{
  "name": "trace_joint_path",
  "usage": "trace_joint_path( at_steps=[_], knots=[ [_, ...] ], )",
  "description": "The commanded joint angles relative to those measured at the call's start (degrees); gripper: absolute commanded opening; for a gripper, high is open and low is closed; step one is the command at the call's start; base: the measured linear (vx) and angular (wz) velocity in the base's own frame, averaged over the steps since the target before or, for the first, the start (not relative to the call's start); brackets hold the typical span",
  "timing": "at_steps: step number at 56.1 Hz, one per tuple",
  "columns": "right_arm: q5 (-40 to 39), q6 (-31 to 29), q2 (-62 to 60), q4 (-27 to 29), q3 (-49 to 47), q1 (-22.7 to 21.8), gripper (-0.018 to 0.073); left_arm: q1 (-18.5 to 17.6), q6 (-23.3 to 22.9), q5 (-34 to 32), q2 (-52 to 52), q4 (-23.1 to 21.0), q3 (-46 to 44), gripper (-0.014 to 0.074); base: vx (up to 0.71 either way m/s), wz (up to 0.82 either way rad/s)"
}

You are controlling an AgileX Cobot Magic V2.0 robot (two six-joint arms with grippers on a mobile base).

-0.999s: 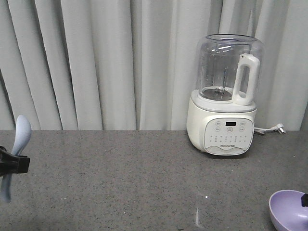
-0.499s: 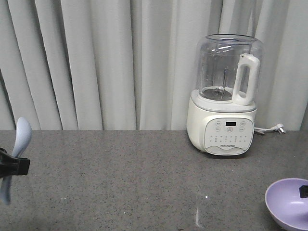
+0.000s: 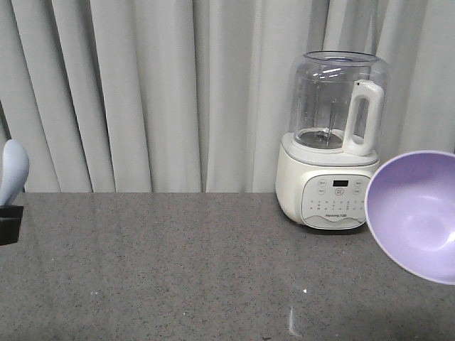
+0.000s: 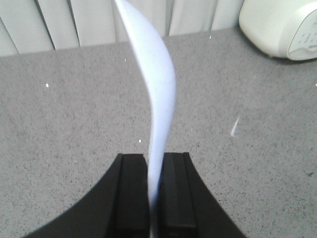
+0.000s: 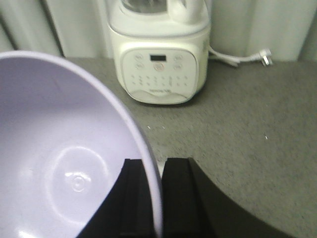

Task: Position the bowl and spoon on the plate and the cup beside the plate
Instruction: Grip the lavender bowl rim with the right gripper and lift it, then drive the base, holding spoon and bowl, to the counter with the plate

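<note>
left gripper [image 4: 156, 196]: fingers narrow, pinching spoon [image 4: 157, 84] by the handle, scoop up, far left of front view | right gripper [image 5: 152, 191]: clamped on bowl [image 5: 64, 163] rim, bowl tilted in the air, right edge of front view, next to blender [image 3: 334, 142] | plate, cup: not in view | my read: level bowl before lowering, keep the 2 arms apart, spoon last

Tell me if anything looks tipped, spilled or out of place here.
Nothing spilled or broken. The bowl hangs tipped on edge, its hollow facing the front camera, pinched by its rim in the right pincer. The blender has its plug lying loose on the counter.
</note>
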Motion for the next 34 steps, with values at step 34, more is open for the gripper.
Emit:
trace_joint_path(
  at_steps=[34],
  knots=[
    [-10.34,-5.46,-20.83,5.42,10.71,1.04,-0.0008,-0.46,0.6,-11.32,-25.83,-4.05,13.08,-0.0006,0.0,0.0]
  ],
)
